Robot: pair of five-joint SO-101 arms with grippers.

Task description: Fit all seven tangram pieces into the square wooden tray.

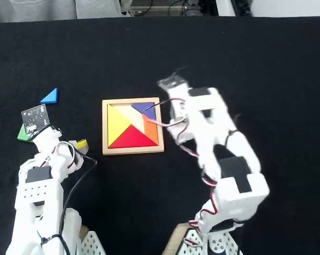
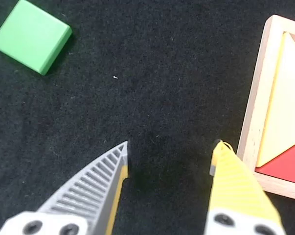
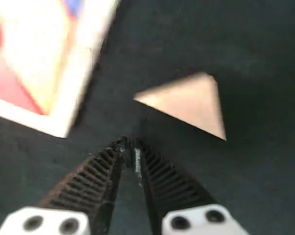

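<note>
Where the high view looks down over the black table [image 1: 255,53], the square wooden tray [image 1: 104,127] sits at the centre of the frame. It holds a large yellow triangle [image 1: 117,125] on its left side and a large red triangle [image 1: 132,139] along its lower edge. It also holds an orange parallelogram [image 1: 152,130] on its right and a dark blue piece [image 1: 144,108] at its upper right, with bare pale tray floor [image 1: 129,110] along its top. Well apart from the tray, at the left of the frame, a small blue triangle [image 1: 50,96] lies on the table. Below it, a green square block [image 1: 23,135] pokes out from under the camera board of the left arm [image 1: 40,180], which rises from the lower left corner. The right arm [image 1: 223,159] comes up from the lower centre and leans over the table just beside the tray's right edge. From the left wrist view, the left gripper [image 2: 171,147] hangs over bare table with its grey and yellow fingers spread wide and nothing between them. The green square block [image 2: 32,36] lies well apart on the grey finger's side. The tray's rim [image 2: 255,98] is just beside the yellow finger, with the yellow triangle [image 2: 286,112] and red triangle [image 2: 284,171] inside. From the right wrist view, which is blurred, the right gripper [image 3: 131,144] has its black ribbed fingers closed tip to tip on nothing. A pale tan triangle [image 3: 186,103] lies on the table just beyond the tips, near the tray's rim [image 3: 86,58] but apart from it.
</note>
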